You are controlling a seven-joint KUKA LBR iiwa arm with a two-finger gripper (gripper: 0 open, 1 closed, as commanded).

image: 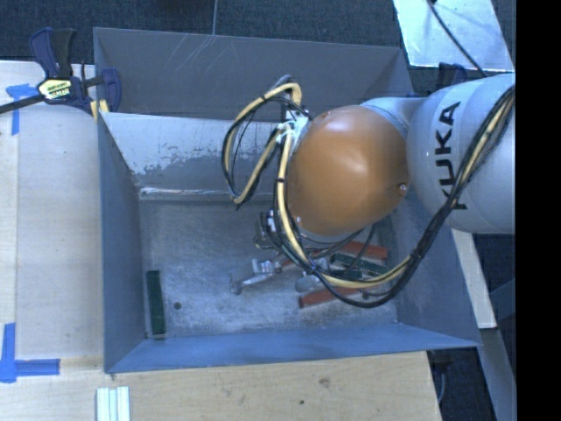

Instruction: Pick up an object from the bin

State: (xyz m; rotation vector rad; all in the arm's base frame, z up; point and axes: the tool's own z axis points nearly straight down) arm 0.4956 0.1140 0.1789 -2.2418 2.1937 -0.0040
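Down at the middle of the bin [118,235] floor, your gripper [257,274] sits just left of a red strip [317,298]; apart or together, you cannot tell. This looks like the grasp step: next, confirm a hold, then lift.

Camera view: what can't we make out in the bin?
- Tool: camera view, mostly under the orange wrist cover and cables; what it's over is unclear.
- Reddish pieces: camera view, partly covered by cables; kind unclear.
- Dark green bar near the bin's left wall: too small to identify.
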